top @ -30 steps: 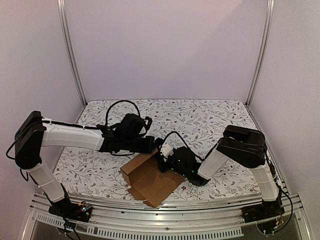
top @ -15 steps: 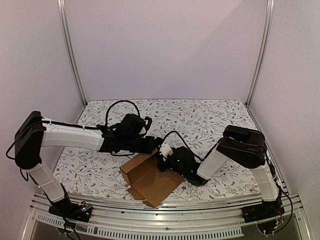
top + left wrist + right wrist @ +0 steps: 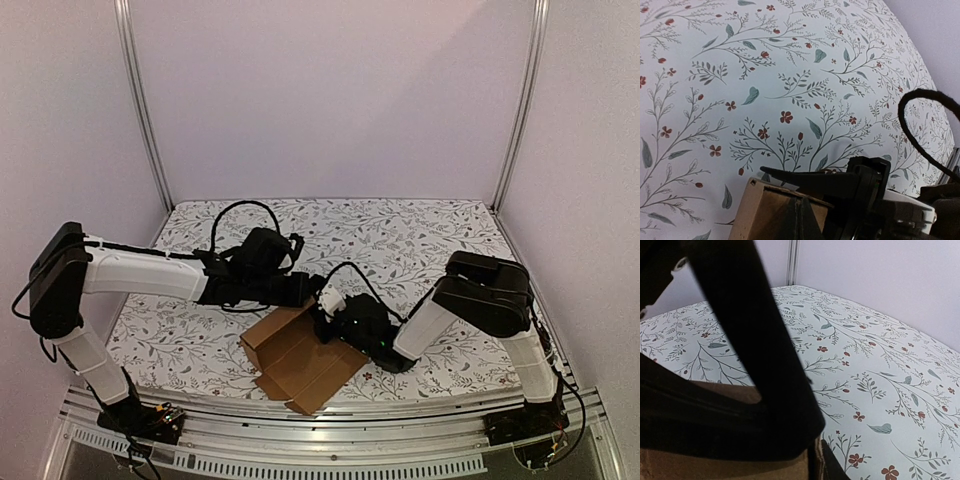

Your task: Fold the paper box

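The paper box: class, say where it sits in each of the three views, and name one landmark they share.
Top external: paper box low centre, between the two arms.
Left wrist: paper box at the bottom edge, left of centre.
Right wrist: paper box in the bottom-left corner.
Shared landmark: the floral cloth under it.

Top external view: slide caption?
The left pincer and right pincer meet at a partly folded paper box on floral cloth.

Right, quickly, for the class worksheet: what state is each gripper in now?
Left gripper: shut, at the paper box; whether it is pinching the wall cannot be told.
Right gripper: at the box's edge; open or shut cannot be told.
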